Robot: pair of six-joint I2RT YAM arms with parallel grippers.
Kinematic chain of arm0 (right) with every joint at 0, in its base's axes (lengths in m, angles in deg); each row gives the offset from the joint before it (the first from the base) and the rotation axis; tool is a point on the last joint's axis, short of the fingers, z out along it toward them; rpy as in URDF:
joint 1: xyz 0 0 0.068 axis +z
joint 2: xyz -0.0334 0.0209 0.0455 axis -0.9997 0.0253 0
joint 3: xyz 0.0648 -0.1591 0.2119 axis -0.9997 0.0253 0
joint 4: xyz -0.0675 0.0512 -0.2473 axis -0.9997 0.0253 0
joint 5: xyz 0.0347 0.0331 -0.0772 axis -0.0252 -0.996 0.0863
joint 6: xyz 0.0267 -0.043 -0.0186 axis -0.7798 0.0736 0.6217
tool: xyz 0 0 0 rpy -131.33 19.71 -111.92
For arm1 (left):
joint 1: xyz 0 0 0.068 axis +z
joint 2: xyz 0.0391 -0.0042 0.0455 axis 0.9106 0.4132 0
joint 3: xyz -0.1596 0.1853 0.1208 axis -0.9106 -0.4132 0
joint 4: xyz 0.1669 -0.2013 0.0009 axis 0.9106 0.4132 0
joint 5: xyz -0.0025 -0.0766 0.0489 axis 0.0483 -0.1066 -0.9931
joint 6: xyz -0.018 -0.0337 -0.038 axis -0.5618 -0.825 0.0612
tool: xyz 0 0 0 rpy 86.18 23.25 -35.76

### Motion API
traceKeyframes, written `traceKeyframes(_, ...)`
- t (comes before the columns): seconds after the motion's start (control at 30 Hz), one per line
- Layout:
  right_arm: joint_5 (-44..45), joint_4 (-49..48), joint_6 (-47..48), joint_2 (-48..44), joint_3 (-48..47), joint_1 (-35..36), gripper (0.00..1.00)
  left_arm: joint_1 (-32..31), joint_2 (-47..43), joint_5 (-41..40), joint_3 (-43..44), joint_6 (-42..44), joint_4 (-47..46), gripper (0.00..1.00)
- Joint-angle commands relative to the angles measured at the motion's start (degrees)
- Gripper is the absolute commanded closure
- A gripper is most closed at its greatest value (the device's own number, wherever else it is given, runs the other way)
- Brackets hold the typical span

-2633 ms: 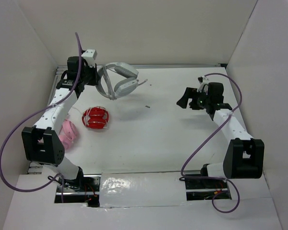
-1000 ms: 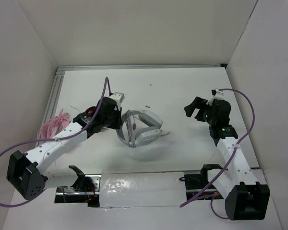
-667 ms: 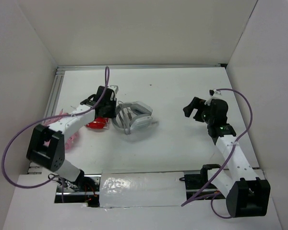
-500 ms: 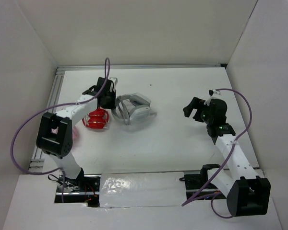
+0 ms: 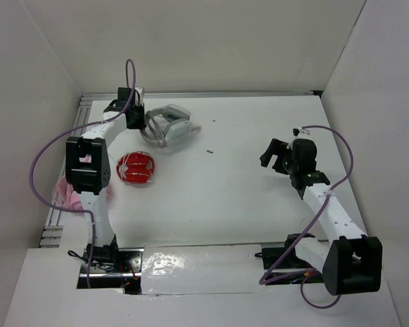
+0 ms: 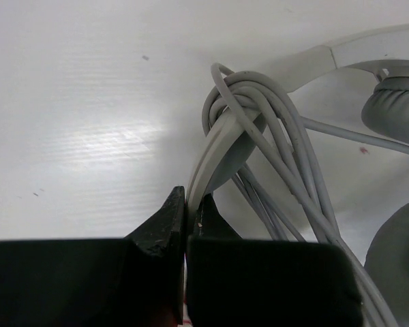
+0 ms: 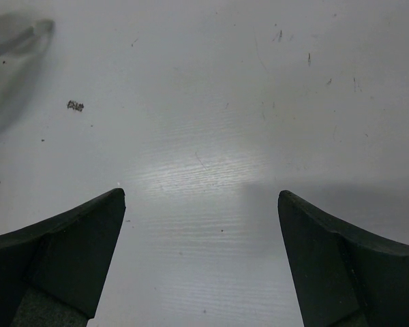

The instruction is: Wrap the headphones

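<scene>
1. Overhead, the headphones [image 5: 169, 127] are showing at the table's [image 5: 245, 197] far left, against the left gripper [image 5: 138, 117]
2. Only the left wrist view is showing its jaws pinching the headband [image 6: 221, 146]
3. The right gripper [image 5: 273, 151] is hovering wide, empty

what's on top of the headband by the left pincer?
Loops of thin cable lie bunched over the headband. The band beneath them is covered, and the cable's end cannot be seen.

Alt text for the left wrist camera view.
The left gripper, shut, pinches a pale strand of the headphones, whose white cable loops in a bundle beyond it. Grey ear pads sit at right on the white table.
</scene>
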Motion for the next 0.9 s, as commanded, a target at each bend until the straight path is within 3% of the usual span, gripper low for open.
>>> traceKeyframes(0.0, 1.6, -0.4, 0.7, 1.0, -3.3, 0.9, 0.00, 3.1, 2.3, 0.4, 6.3, 0.1, -1.8, 1.00)
traceKeyframes(0.2, 3.0, -0.3, 1.0, 3.7, -4.7, 1.9, 0.00, 9.0, 6.5, -4.0, 10.3, -3.5, 0.0, 1.00)
traceKeyframes(0.53, 5.0, 0.5, 1.1, 4.6, -5.2, 2.3, 0.00, 13.5, 10.8, -15.6, 13.2, -11.6, 5.1, 1.00)
traceKeyframes(0.67, 5.0, 0.9, 1.0, 4.2, -5.1, 2.3, 0.00, 13.4, 10.3, -16.7, 13.1, -11.6, 5.5, 0.73)
traceKeyframes(0.87, 5.0, 1.2, 1.0, 3.7, -5.2, 2.4, 0.00, 13.0, 6.5, -13.6, 9.7, -12.2, 6.6, 0.53)
